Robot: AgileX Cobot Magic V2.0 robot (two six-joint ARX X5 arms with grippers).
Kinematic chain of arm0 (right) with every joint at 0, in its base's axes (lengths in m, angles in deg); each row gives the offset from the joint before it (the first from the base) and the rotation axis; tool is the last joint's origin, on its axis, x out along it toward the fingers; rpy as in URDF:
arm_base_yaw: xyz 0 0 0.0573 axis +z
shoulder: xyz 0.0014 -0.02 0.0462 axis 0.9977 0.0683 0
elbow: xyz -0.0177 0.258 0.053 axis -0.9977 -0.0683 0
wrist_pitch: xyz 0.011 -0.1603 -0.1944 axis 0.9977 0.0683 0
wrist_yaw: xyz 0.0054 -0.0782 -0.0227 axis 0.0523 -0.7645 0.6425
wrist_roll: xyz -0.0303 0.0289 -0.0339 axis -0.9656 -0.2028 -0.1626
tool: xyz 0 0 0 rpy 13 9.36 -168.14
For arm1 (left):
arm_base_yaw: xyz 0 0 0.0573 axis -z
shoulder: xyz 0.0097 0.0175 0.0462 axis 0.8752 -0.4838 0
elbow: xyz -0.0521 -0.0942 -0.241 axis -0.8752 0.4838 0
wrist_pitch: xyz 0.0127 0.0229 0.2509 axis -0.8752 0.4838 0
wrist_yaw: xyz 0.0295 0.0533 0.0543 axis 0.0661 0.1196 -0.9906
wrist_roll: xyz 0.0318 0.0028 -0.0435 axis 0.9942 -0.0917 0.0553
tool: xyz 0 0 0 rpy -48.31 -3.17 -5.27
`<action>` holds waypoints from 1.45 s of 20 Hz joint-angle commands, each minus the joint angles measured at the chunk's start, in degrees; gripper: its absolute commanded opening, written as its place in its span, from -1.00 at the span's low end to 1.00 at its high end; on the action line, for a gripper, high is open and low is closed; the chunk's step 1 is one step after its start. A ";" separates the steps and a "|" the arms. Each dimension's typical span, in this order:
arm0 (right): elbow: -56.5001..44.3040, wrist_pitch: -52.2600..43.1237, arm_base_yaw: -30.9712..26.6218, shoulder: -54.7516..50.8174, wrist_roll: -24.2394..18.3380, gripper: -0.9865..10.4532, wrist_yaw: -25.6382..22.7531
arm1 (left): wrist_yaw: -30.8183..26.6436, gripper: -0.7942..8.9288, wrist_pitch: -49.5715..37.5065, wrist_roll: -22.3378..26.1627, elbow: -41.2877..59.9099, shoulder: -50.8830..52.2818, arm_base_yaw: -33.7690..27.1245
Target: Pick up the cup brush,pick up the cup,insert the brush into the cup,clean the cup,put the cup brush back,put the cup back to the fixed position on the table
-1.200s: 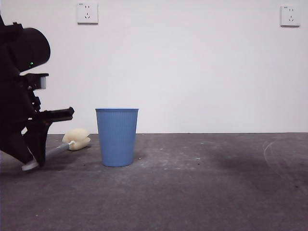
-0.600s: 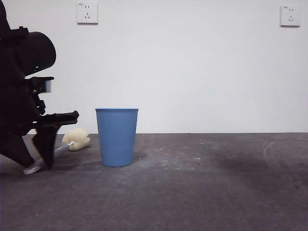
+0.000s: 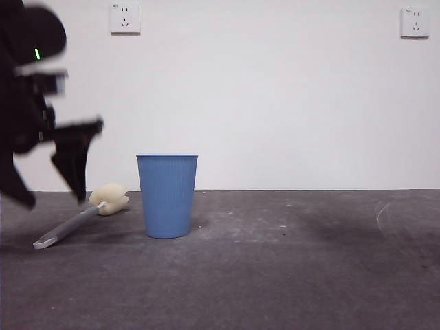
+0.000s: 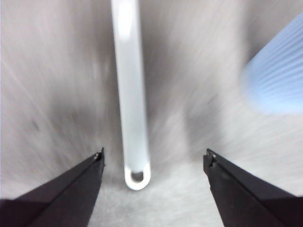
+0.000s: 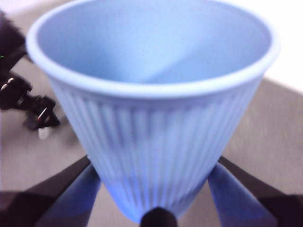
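Fingers (image 4: 71,189) of the left gripper (image 4: 154,158) spread wide, empty, above the table (image 3: 309,261) near its left edge. The right gripper (image 5: 154,163) clamps the cup (image 5: 151,94), mouth exposed, presumably for brushing. The second cup (image 3: 167,196) stands beside the cup brush (image 3: 75,221), which lies flat, ungrasped.

Blue, finely ribbed cup (image 3: 167,196); cup brush (image 3: 81,216) — grey handle, cream-yellow sponge head; table (image 3: 289,275) — dark grey, mottled, pale scuffs.

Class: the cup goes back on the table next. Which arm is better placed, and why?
Right. The right gripper is shut on the cup, while the left gripper hangs open and empty over the cup brush lying on the table.
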 commanded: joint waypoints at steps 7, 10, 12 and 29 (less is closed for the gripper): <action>-19.52 -30.12 -10.91 3.58 -0.85 -0.86 8.00 | 13.20 -0.13 6.54 2.29 0.33 27.06 1.05; -23.47 -39.39 -17.62 10.40 -0.83 -0.86 14.56 | 18.49 -0.13 11.89 2.27 0.33 35.47 2.34; -23.87 -43.67 -20.92 16.17 -0.90 -0.86 18.47 | 19.45 -0.13 15.85 2.23 0.33 39.34 3.28; -23.80 -70.03 -30.40 47.60 -1.27 -0.86 27.36 | 19.21 -0.13 24.00 2.36 0.33 45.53 3.96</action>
